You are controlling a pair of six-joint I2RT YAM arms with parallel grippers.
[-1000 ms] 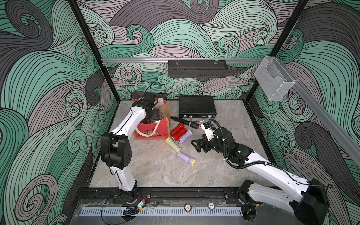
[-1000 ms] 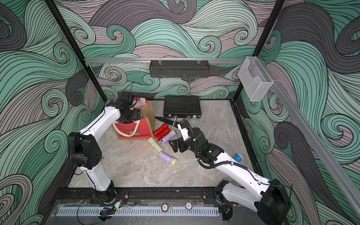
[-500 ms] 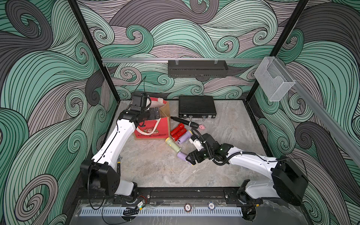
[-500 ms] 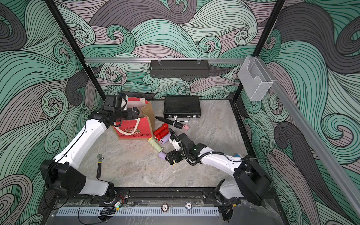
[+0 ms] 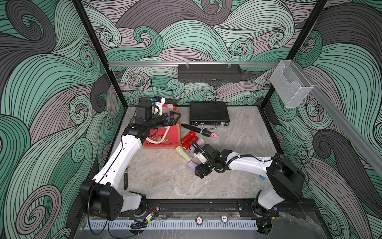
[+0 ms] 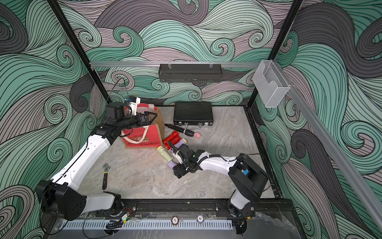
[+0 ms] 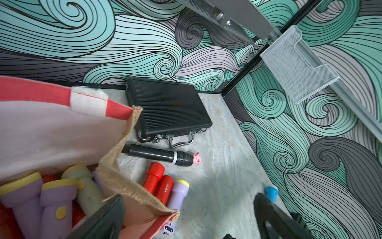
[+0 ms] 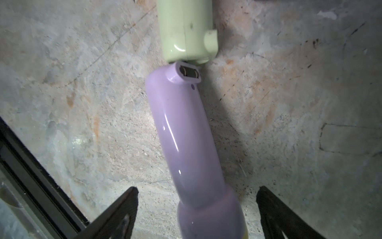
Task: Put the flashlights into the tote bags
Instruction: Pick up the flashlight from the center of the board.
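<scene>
Right wrist view: right claw [image 8: 196, 188] spread astride lilac flashlight [image 8: 182, 134]; other views: left claw [image 7: 187, 197] spread; tote bag [image 5: 163, 136] reads "Christmas".

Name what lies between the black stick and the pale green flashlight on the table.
Two red flashlights and a lilac flashlight, side by side, separate the black stick from the pale green flashlight; both top views show it.

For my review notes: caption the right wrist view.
Open right gripper straddles a lilac flashlight lying tail-to-tail with a pale green flashlight.
</scene>
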